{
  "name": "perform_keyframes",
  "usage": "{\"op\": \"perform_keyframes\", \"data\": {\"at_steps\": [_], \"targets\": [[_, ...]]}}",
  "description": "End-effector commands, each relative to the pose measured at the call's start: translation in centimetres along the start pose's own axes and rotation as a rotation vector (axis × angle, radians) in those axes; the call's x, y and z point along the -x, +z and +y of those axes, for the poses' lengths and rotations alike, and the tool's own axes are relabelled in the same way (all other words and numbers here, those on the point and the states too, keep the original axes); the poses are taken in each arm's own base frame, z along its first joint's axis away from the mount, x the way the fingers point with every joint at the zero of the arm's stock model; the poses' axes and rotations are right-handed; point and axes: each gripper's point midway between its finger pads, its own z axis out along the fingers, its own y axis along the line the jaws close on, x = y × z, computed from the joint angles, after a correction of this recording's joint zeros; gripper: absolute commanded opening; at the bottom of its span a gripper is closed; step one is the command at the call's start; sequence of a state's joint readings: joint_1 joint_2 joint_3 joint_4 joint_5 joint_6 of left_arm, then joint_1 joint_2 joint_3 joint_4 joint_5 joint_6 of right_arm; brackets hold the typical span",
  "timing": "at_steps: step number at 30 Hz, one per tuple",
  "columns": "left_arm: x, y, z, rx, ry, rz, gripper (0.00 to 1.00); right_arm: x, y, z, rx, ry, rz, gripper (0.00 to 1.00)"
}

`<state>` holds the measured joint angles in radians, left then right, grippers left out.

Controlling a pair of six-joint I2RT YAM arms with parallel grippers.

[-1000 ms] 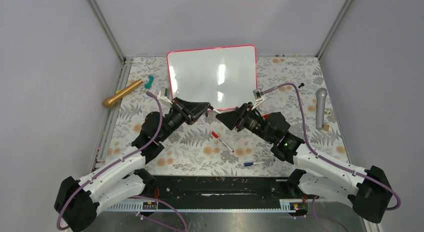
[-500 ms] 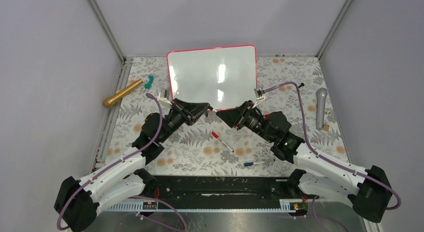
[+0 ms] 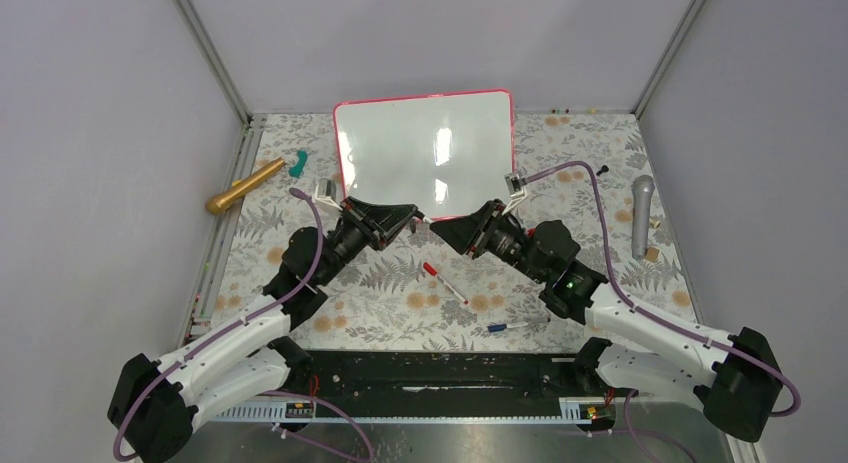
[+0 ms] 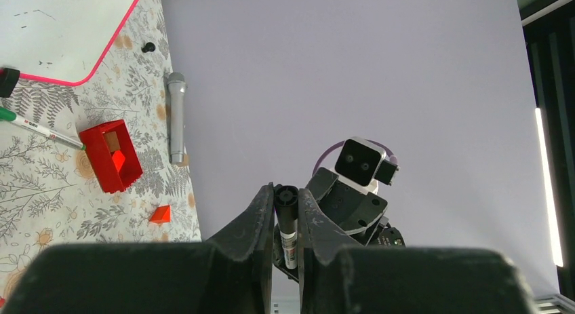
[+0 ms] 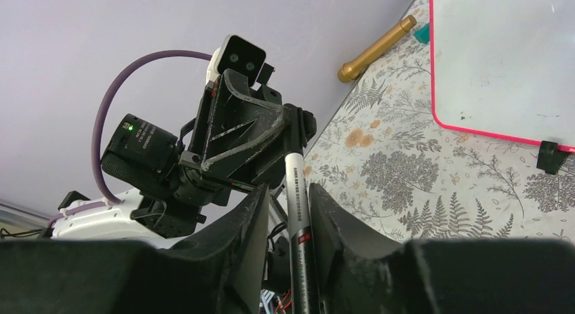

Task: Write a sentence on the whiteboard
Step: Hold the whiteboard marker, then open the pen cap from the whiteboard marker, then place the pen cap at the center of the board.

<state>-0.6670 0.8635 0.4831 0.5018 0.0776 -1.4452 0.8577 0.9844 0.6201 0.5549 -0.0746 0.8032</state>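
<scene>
The left gripper point(image 4: 286, 192) is clamped on one end of a black marker point(image 4: 288, 238). The right gripper point(image 5: 287, 189) is closing on the same marker's barrel, and the two meet tip to tip at the near edge of the whiteboard point(image 3: 425, 153). The whiteboard lies flat on the floral surface point(image 3: 380, 293). A gold microphone point(image 3: 245, 186) lies left of it and a silver microphone point(image 3: 641, 215) right of it.

Top view looks down; facing wrist views share the whiteboard point(image 3: 425, 153).
</scene>
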Motion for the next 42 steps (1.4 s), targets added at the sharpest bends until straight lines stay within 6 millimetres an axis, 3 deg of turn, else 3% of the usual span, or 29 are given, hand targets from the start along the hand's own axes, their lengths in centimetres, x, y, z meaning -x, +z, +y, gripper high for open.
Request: {"op": "perform_keyframes", "data": {"at_steps": [1,2,9,15,22,25,29,33,37,42], "targets": [[0.4,0.0,-2.0,-0.069,-0.008,-0.021,0.0,1.0,0.4,2.7,0.077,-0.005,-0.005,0.37],[0.4,0.0,-2.1,-0.071,-0.009,-0.023,0.0,0.9,0.4,2.7,0.078,-0.005,-0.001,0.37],[0.5,0.0,-2.4,-0.078,-0.009,-0.023,0.0,0.9,0.4,2.9,0.088,-0.006,0.0,0.0],[2.1,-0.7,-1.3,-0.048,0.009,-0.077,0.0,0.3,-0.8,2.0,0.043,-0.031,0.033,0.0],[8.9,-4.2,2.8,0.079,0.075,-0.214,0.0,-1.9,-5.5,-2.1,-0.076,-0.083,0.05,0.0],[10.6,-5.8,4.4,0.148,0.128,-0.251,0.0,-2.9,-7.3,-3.6,-0.125,-0.101,0.082,0.0],[9.6,-6.8,6.9,0.285,0.252,-0.178,0.0,-3.7,-9.1,-5.0,-0.201,-0.191,0.154,0.0],[8.0,-8.5,12.3,0.482,0.293,-0.065,0.0,-4.0,-10.5,-6.9,-0.298,-0.266,0.212,0.0],[5.8,-10.2,16.5,0.628,0.329,0.042,0.0,-4.1,-10.4,-7.0,-0.302,-0.27,0.218,0.0],[4.1,-11.1,18.8,0.7,0.388,0.085,0.0,-4.2,-10.0,-6.6,-0.289,-0.247,0.226,0.0]]}}
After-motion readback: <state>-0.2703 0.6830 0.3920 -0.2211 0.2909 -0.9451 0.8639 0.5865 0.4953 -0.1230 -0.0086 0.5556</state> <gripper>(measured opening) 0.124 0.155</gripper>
